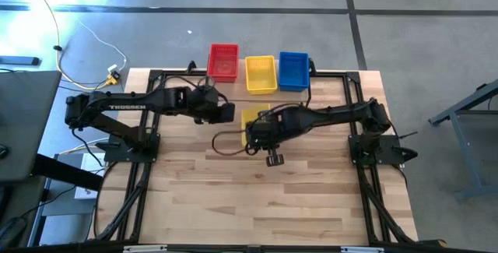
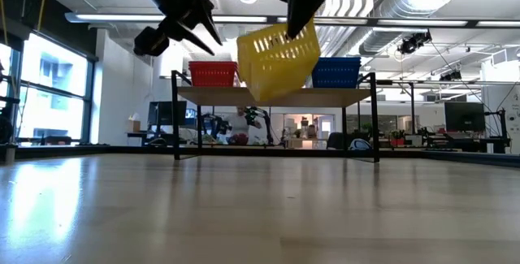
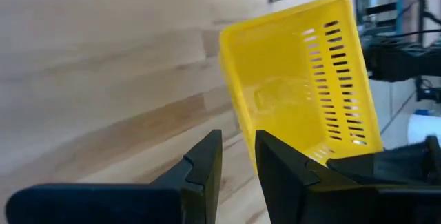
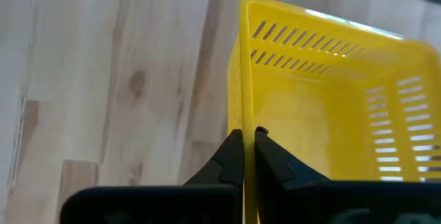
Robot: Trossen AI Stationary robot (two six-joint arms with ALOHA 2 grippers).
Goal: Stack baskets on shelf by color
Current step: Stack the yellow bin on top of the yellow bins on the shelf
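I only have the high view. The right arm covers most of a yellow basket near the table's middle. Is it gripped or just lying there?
Observer: Gripped. In the right wrist view the right gripper is pinched shut on the wall of the yellow basket.
Operator: Is it off the table?
Observer: Yes. The low view shows the basket hanging tilted in the air, in front of the shelf.
Operator: Is the left gripper touching it?
Observer: No. The left gripper is slightly open and holds nothing, with the basket beyond its tips.
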